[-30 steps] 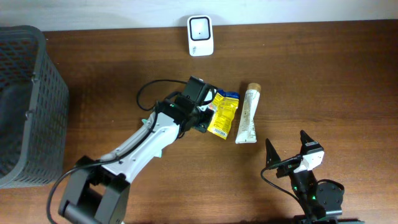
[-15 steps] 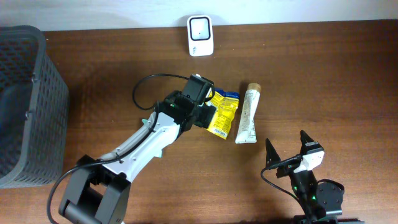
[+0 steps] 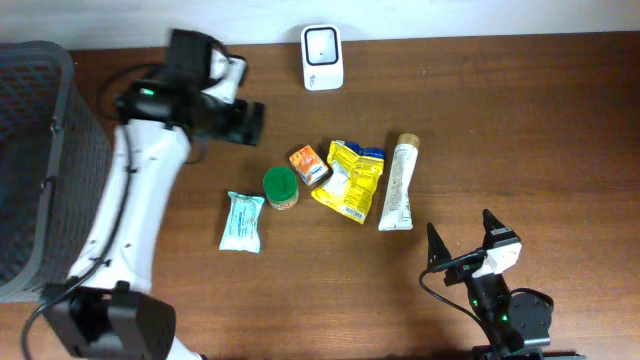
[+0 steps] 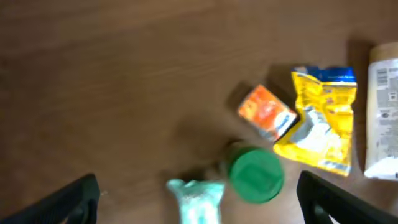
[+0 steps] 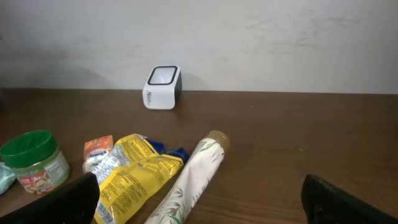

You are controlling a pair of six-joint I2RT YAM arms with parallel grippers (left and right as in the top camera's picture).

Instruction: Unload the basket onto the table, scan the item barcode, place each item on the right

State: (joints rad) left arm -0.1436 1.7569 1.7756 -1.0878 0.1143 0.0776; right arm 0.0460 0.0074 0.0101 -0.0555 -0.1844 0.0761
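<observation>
The left tool (image 3: 252, 122) has opened and swung from the yellow pouch (image 3: 352, 182) to the upper left, empty. The pouch lies mid-frame, well below the scanner (image 3: 322, 57), so no scan looks done. The right tool (image 3: 462, 236) gapes idle at lower right over the brown wooden counter (image 3: 540, 130), with a pale wall (image 5: 280, 37) behind.

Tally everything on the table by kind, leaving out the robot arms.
Packets: 3 (pale blue packet, orange packet, yellow packet)
Jar: 1
Tube: 1
Scanner: 1
Basket: 1
Total: 7
</observation>
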